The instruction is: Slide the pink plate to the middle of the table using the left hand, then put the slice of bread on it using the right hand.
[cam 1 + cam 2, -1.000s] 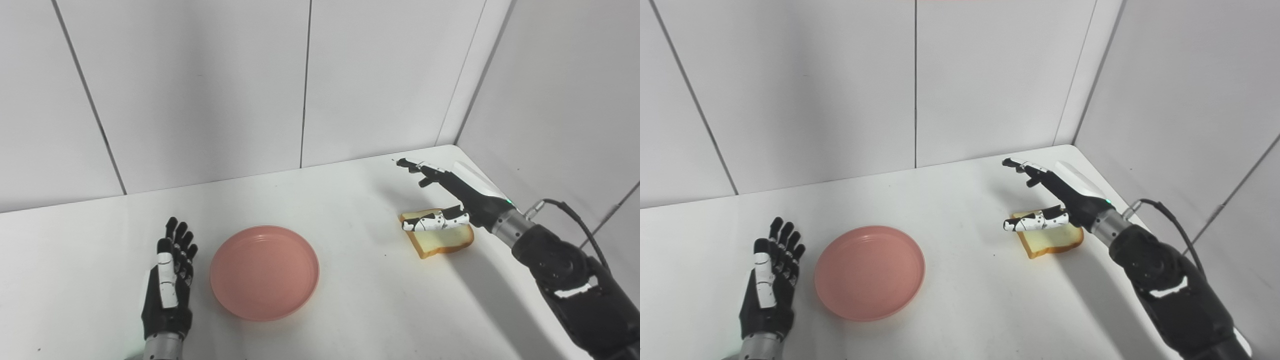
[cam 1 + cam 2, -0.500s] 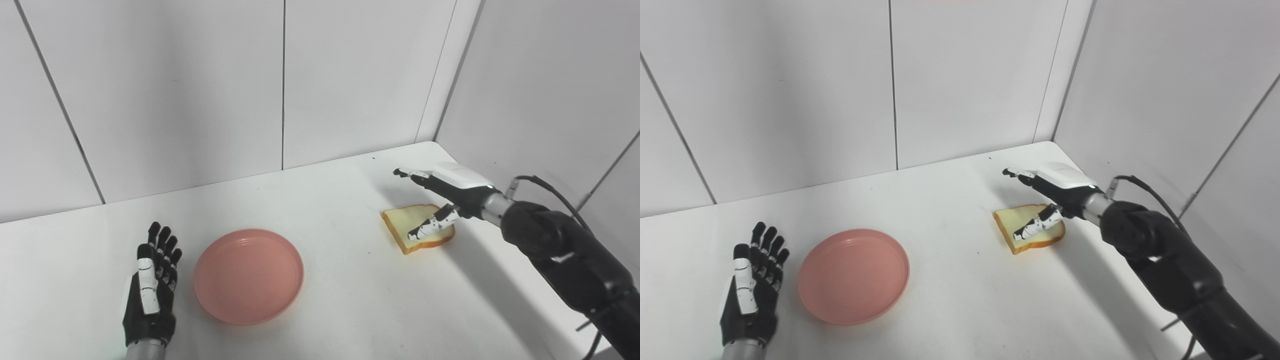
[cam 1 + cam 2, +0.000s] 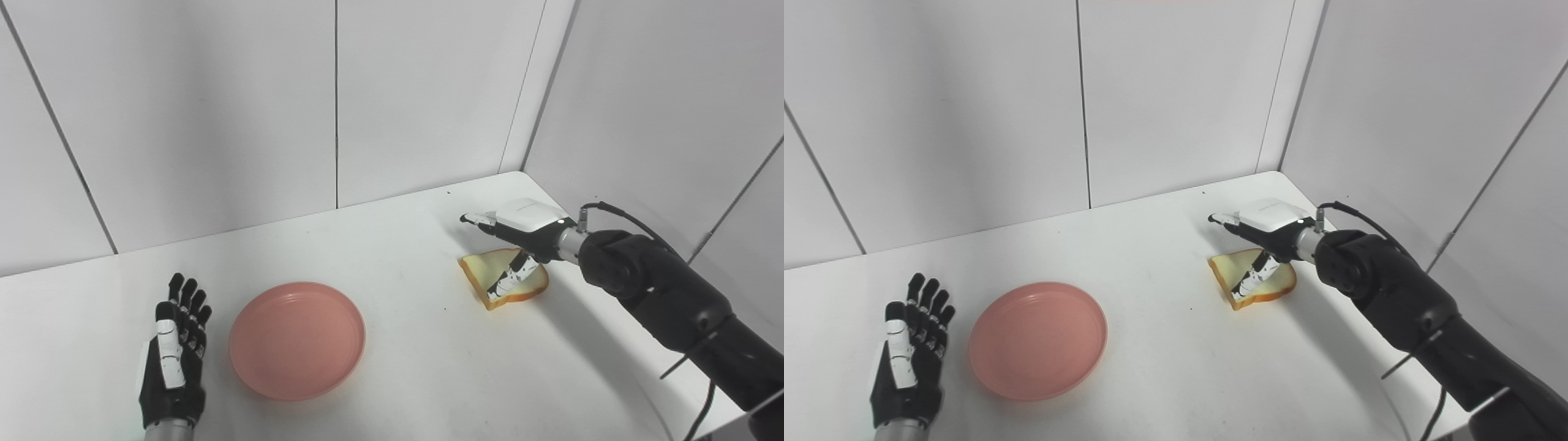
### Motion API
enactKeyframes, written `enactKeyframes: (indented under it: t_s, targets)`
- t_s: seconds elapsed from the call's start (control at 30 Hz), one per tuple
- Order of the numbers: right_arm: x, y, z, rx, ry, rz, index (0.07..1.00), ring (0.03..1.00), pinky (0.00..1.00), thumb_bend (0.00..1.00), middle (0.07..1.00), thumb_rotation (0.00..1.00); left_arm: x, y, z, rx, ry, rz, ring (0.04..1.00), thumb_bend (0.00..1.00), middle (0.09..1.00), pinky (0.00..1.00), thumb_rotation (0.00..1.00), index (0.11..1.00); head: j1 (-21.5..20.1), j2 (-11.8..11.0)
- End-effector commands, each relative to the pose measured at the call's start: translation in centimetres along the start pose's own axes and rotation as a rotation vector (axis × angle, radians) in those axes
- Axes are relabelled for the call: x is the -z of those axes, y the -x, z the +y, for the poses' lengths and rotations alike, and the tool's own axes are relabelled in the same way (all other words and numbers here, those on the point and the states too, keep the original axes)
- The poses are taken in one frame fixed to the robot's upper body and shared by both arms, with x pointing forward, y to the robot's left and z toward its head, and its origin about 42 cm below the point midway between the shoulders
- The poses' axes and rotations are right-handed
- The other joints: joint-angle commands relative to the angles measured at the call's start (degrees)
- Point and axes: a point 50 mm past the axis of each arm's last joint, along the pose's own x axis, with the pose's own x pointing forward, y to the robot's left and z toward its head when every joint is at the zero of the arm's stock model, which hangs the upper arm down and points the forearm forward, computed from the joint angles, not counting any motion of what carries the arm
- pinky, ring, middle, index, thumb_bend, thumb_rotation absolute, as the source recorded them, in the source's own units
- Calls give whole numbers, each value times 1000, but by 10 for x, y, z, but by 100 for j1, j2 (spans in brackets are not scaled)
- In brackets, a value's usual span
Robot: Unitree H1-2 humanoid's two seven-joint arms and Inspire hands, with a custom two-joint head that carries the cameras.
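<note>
right hand spread over bread; pink plate well apart.

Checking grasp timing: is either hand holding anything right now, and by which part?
Nothing is held. The right hand hovers open over the slice of bread; the left hand lies open beside the pink plate.

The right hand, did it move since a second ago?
Yes. The right hand has turned palm-down and lowered over the bread slice; its thumb now lies across the bread, though the camera shifted too.
</note>
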Motion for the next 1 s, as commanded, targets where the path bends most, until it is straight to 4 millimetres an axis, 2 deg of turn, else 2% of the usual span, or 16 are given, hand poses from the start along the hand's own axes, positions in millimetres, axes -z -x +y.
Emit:
enactKeyframes:
  t_s: [0.0,0.23,0.43,0.77,0.97]
  targets:
    - [10,5,-37,55,87,-1,999,953,968,1000,960,450,19,20,18,-41,-18,52,992,728,996,1000,1000,1000,3,8]
    - [14,-2,-36,14,98,18,999,952,955,1000,957,407,19,20,18,-39,-18,50,995,729,1000,1000,1000,1000,-22,7]
    - [14,-2,-38,-27,155,13,1000,964,973,1000,968,456,20,19,18,-33,-13,50,993,722,998,1000,1000,1000,-63,-41]
    - [20,-1,-36,-88,141,33,1000,983,988,1000,980,438,20,18,16,-26,-4,57,995,696,1000,1000,1000,1000,-91,-47]
    - [17,1,-34,-121,154,18,1000,981,983,1000,980,461,20,16,15,-27,8,59,996,712,1000,1000,1000,1000,-100,-87]
